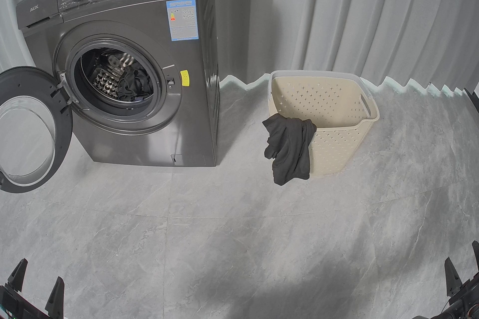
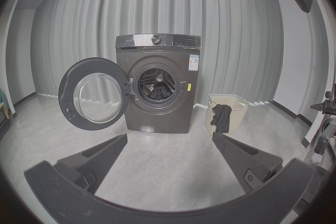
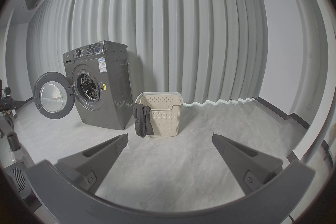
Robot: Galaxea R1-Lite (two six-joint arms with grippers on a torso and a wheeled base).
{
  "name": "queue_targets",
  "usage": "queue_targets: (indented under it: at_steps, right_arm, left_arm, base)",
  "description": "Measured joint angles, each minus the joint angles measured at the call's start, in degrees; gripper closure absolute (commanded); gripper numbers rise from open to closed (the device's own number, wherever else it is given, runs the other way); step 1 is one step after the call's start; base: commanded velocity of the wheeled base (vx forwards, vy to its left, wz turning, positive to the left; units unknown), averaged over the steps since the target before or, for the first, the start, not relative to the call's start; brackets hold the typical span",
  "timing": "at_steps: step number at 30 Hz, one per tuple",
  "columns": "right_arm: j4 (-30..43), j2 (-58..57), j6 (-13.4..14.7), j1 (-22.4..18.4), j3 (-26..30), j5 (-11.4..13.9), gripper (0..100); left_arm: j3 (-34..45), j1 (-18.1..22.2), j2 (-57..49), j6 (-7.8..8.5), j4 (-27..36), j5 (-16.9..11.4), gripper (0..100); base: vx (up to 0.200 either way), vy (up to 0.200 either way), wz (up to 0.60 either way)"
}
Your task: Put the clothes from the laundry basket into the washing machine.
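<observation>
The washer (image 1: 144, 130) stands on the floor (image 1: 249, 245) with its door (image 1: 27, 130) swung wide and dark clothes (image 1: 132, 85) in the drum. Beside it, the basket (image 1: 344, 135) has a dark garment (image 1: 289, 148) draped over its front rim. The left end effector (image 2: 169, 136) and right end effector (image 3: 169, 136) hang well apart from both, fingers apart and empty.
</observation>
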Motion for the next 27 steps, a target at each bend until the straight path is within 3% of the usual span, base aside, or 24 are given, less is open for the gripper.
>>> queue_targets:
  at_steps: [15,24,27]
  right_arm:
    - [-0.02,0.04,-0.09,-0.06,0.0,0.02,0]
    - [-0.05,0.04,-0.17,-0.09,0.0,0.35,0]
    - [-0.02,0.04,-0.17,-0.06,0.0,0.35,0]
  left_arm:
    - [0.0,0.02,0.04,0.0,0.02,0.0,0]
    - [0.0,-0.02,0.06,0.0,0.02,0.07,0]
    - [0.0,-0.02,0.09,0.04,0.0,0.09,0]
  base:
    - [0.2,0.0,0.0]
    - [0.0,0.0,0.0]
    - [0.0,-0.2,0.0]
